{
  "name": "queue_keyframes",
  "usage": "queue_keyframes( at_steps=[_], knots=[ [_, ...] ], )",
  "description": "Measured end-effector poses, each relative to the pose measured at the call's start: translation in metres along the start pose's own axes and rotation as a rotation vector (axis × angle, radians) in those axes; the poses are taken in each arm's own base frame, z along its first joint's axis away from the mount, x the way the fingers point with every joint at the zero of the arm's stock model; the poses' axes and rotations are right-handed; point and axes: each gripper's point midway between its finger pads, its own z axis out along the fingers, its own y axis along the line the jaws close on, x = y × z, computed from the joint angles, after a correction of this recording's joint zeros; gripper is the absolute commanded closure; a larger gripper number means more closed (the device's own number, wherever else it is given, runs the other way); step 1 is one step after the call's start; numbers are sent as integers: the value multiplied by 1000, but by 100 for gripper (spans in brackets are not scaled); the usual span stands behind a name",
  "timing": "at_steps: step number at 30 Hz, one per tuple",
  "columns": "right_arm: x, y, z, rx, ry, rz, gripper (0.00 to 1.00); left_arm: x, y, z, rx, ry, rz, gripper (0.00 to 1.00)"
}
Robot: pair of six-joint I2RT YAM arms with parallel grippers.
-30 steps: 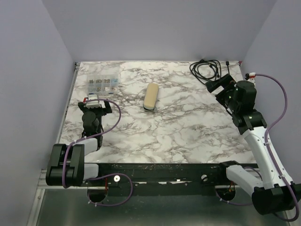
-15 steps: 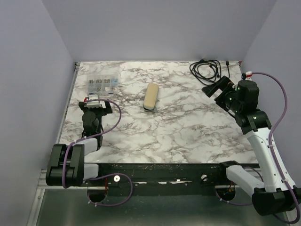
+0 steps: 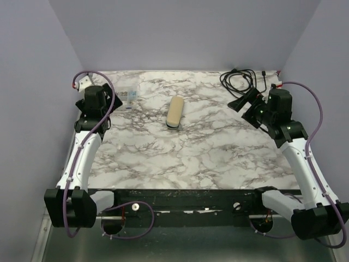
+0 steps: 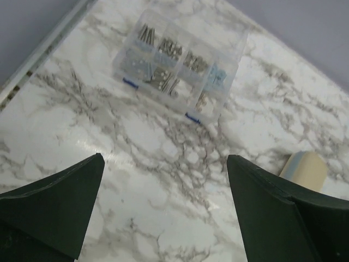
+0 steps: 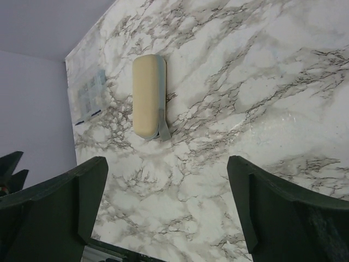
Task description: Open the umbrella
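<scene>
Two grippers hang above the table [image 3: 191, 153] with jaws spread wide, neither holding nor touching anything. The left gripper [image 3: 112, 101] is well to the left of the umbrella [image 3: 175, 112], and the right gripper [image 3: 241, 102] well to its right. The umbrella is a cream sleeved bundle lying flat, lengthwise front to back, in the far middle of the marble top. A grey-blue strap [image 5: 162, 117] runs along one side. No lettering on the sleeve can be made out. Left of the umbrella and apart from it sits a clear box [image 4: 180, 65] of small parts, its contents too fine to read, close to the table's left edge. A black cable [image 3: 240, 79] is coiled far right of the umbrella by the back edge. Bare marble surrounds the umbrella on every side, widest toward the near edge.
</scene>
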Motion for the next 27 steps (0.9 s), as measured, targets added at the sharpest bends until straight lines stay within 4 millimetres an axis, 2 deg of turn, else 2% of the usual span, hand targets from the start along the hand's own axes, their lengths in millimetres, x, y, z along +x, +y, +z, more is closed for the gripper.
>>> queue_keyframes(
  at_steps=[1, 4, 6, 8, 11, 15, 22, 23, 27],
  knots=[
    [1, 1, 4, -5, 8, 10, 0, 7, 3, -3, -4, 27, 4, 1],
    [5, 4, 16, -18, 43, 45, 0, 44, 18, -18, -20, 162, 23, 1],
    [11, 4, 25, -16, 77, 66, 0, 66, 20, -27, 5, 239, 28, 1],
    [22, 5, 39, -3, 123, 78, 0, 82, 18, -35, 37, 294, 30, 2],
    [52, 15, 57, -1, 212, 46, 0, 100, 5, -52, 136, 351, 16, 1],
    [87, 38, 80, -28, 309, -12, 2, 112, -19, -74, 264, 405, -5, 1],
    [101, 50, 134, -17, 347, -36, 8, 133, -43, -118, 445, 478, -37, 2],
    [103, 50, 143, -13, 353, -38, 11, 135, -45, -124, 467, 484, -41, 2],
    [121, 54, 177, -15, 387, -56, 11, 132, -47, -146, 525, 481, -51, 2]
  ],
)
